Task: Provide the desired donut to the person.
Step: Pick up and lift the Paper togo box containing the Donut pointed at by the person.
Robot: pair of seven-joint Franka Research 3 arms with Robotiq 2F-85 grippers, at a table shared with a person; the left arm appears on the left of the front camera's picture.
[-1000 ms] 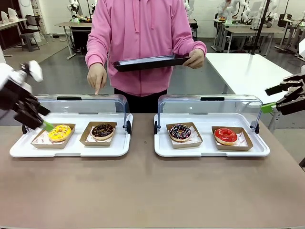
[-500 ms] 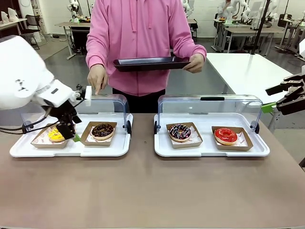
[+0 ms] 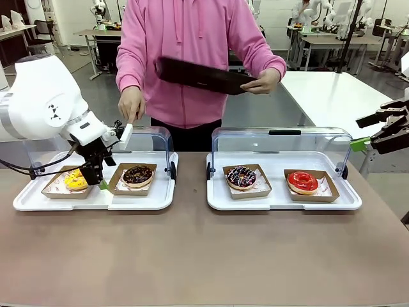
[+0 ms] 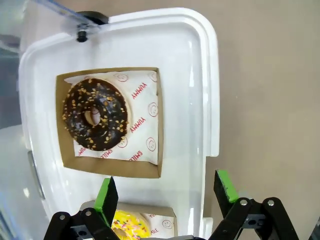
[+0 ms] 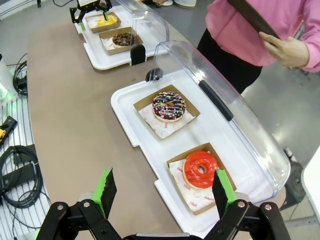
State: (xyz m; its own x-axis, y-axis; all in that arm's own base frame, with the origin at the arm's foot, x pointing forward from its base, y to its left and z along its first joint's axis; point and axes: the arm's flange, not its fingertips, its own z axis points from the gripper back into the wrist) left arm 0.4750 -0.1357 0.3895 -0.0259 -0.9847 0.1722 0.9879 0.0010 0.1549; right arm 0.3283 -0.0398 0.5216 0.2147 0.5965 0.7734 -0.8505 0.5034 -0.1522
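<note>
Barely begun: left jaws hang open just beside the chocolate donut (image 3: 138, 174), gripping nothing (right jaws open too, well apart from it); the person (image 3: 185, 57) holds a tray (image 3: 204, 75) with no donut on it.

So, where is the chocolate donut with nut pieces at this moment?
In the front view the chocolate donut sits in its cardboard holder on the left white tray, just right of the yellow donut.
</note>
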